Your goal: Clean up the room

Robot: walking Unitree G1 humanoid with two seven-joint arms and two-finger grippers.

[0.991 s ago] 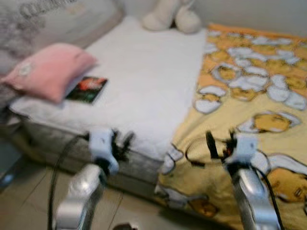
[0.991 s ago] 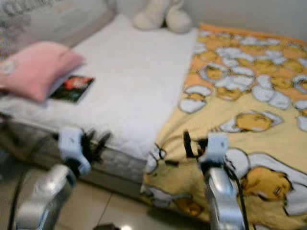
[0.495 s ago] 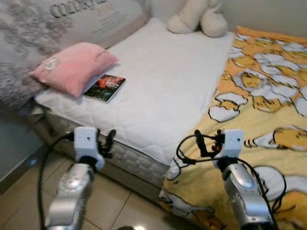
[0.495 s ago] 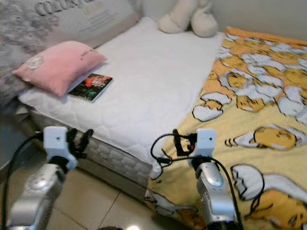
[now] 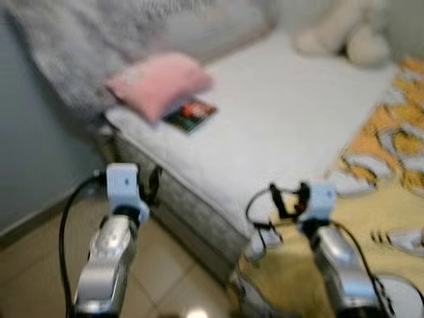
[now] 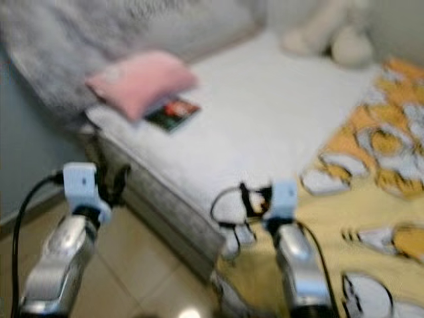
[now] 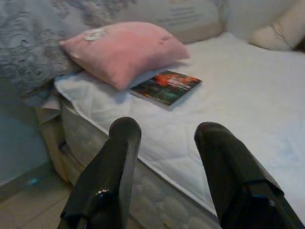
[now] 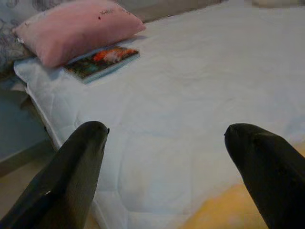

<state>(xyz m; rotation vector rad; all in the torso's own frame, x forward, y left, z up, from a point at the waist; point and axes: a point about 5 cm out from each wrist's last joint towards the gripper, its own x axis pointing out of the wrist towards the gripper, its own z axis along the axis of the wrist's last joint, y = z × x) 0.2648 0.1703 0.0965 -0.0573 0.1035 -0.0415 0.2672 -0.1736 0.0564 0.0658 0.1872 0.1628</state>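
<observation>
Both jaws stand apart and empty: the left gripper (image 7: 162, 143) hangs over the floor short of the bed's edge, the right gripper (image 8: 167, 138) over the near part of the mattress (image 5: 291, 126). Tidying looks barely begun; nothing is held, and the one book (image 7: 165, 87) lies on the sheet at about eleven o'clock from the grippers, its far corner tucked against the one pink pillow (image 7: 124, 50). At about two o'clock one yellow patterned blanket (image 6: 377, 152) is pushed to one side. Farthest off, at one o'clock, sits one cream plush toy (image 5: 344, 33). Book and blanket seem left to sort.
</observation>
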